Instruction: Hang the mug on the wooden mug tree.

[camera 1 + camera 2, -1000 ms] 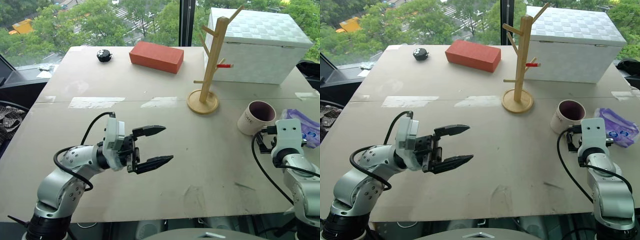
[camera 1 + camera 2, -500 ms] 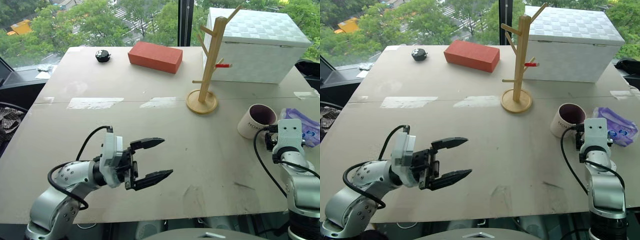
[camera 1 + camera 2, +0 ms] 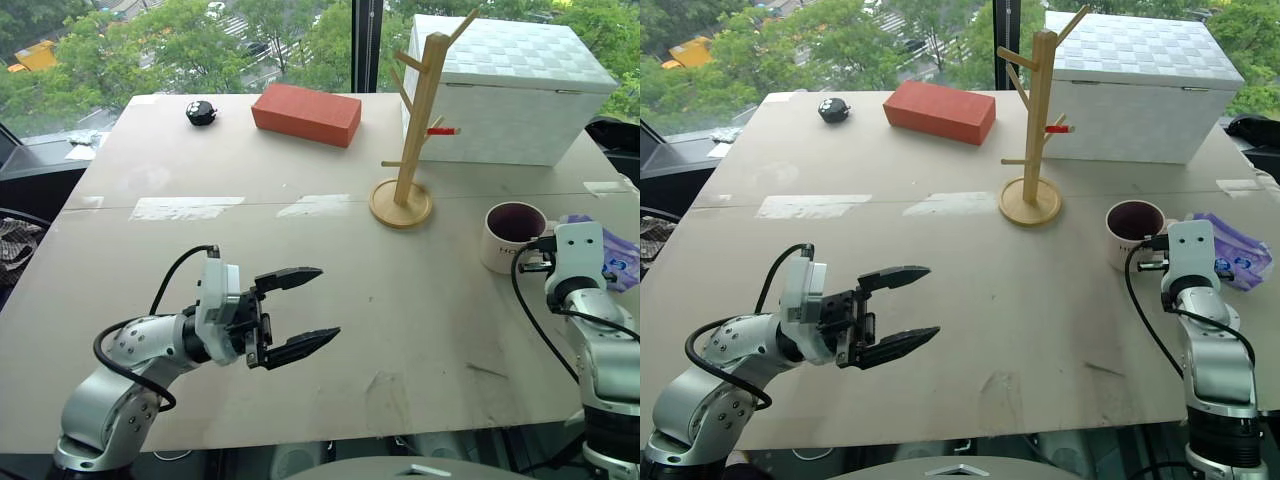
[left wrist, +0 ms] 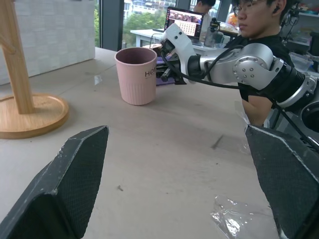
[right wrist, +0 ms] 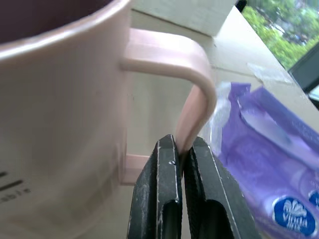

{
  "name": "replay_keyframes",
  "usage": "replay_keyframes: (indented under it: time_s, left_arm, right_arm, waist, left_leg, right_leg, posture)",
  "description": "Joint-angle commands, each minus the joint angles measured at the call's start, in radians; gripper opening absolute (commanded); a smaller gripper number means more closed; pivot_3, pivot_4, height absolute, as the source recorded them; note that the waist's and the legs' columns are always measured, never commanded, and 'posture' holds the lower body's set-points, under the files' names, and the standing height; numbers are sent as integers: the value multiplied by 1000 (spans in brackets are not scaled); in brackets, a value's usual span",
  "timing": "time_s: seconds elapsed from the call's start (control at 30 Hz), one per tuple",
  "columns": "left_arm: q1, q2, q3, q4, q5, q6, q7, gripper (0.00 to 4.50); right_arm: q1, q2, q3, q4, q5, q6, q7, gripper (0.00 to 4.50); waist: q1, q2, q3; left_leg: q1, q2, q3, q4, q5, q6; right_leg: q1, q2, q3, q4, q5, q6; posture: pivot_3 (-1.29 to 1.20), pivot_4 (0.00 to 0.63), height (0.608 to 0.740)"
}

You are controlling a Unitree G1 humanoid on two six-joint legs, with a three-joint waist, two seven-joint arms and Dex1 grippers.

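The cream-white mug (image 3: 508,238) with a dark maroon inside stands upright on the table at the right, in front of my right gripper (image 5: 182,149). That gripper is shut on the mug's handle (image 5: 172,55), pinching its lower bend between the two fingers. The wooden mug tree (image 3: 416,120) stands on its round base (image 3: 400,205) at the back, left of the mug, with one red-tipped peg. My left gripper (image 3: 328,302) hovers open over the near left of the table, pointing right toward the mug (image 4: 136,74), with nothing between its fingers.
A white box (image 3: 515,95) stands behind the mug tree. A red brick (image 3: 305,113) and a small black object (image 3: 202,113) lie at the back. A purple-and-white packet (image 3: 622,258) lies right of the mug. A person (image 4: 264,20) sits beyond the table.
My right gripper has moved forward to the mug and shut on its handle. The mug, tilted before, now stands upright. The left gripper has stayed open and nearly still.
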Motion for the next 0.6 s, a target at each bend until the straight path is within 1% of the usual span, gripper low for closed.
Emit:
replay_keyframes:
  time_s: [0.03,0.13,0.2,0.27,0.37,0.47,0.6]
  left_arm:
    - [-34,-49,25,8,27,-64,54,4500]
    - [-38,-80,44,50,59,-111,76,4500]
    - [-47,-105,59,68,73,-149,94,4500]
    - [-69,-124,80,83,60,-143,132,4500]
    - [-77,-128,88,89,53,-141,142,4500]
    - [-46,-131,101,66,17,-121,148,4500]
    - [-26,-142,116,37,-30,-105,183,4500]
  right_arm:
    - [-78,-69,-9,-8,95,-111,172,18]
    - [-200,-164,21,53,168,-156,360,18]
    - [-280,-218,52,114,189,-191,463,18]
    - [-378,-252,85,202,199,-218,535,18]
    - [-488,-278,134,305,184,-265,609,18]
    - [-617,-272,175,396,184,-273,660,18]
    - [-711,-266,219,487,169,-312,719,18]
  waist:
    - [-4,1,1]
    - [-8,1,1]
    - [-8,3,2]
    - [-5,2,3]
    - [1,2,2]
    - [-3,2,3]
    - [-3,2,3]
  left_leg:
    - [0,0,0,0,0,0]
    - [2,1,0,0,0,0]
    - [2,1,0,0,0,0]
    - [2,1,0,0,0,0]
    - [0,1,-3,0,0,0]
    - [-1,1,-1,0,0,0]
    - [-2,1,1,0,0,1]
  right_leg:
    - [0,0,0,0,0,0]
    - [0,2,1,1,0,1]
    - [0,3,1,1,0,0]
    - [0,3,1,1,1,-1]
    - [0,3,-1,1,2,-2]
    - [0,2,0,0,2,-2]
    - [0,1,1,-3,3,0]
  posture:
    - [0,150,740]
    - [0,150,740]
    - [0,150,740]
    - [0,150,740]
    - [0,150,740]
    - [0,150,740]
    - [0,150,740]
